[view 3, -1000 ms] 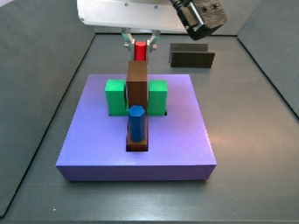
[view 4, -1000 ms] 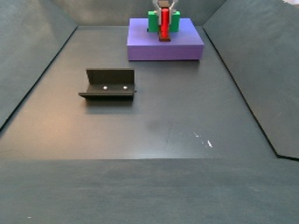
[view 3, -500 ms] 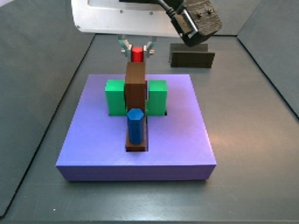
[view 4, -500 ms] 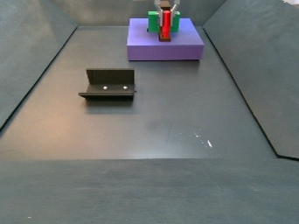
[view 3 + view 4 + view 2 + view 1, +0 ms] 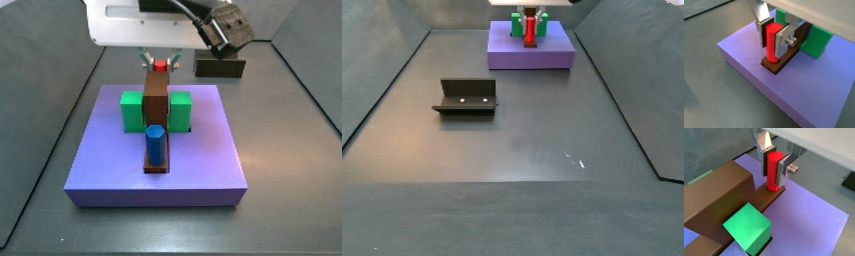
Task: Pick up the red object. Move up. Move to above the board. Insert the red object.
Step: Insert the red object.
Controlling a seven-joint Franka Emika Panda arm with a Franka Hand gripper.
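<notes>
My gripper (image 5: 773,175) is shut on the red object (image 5: 774,170), a thin upright red peg. In both wrist views the silver fingers (image 5: 785,40) clamp its sides. Its lower end stands in the slot at the end of the brown bar (image 5: 777,64). The brown bar (image 5: 158,100) lies along the middle of the lavender board (image 5: 207,150), between green blocks (image 5: 132,110). In a side view the gripper (image 5: 159,62) is over the bar's far end, with only the top of the red peg (image 5: 159,66) showing. The board (image 5: 549,58) also shows far off, with the gripper (image 5: 531,15) above it.
A blue hexagonal peg (image 5: 156,142) stands in the brown bar's near end. The dark fixture (image 5: 465,96) stands on the grey floor away from the board; it also shows behind the board (image 5: 221,67). Grey walls enclose the floor.
The gripper has moved down with the red peg; less of the peg shows above the brown bar than a second ago.
</notes>
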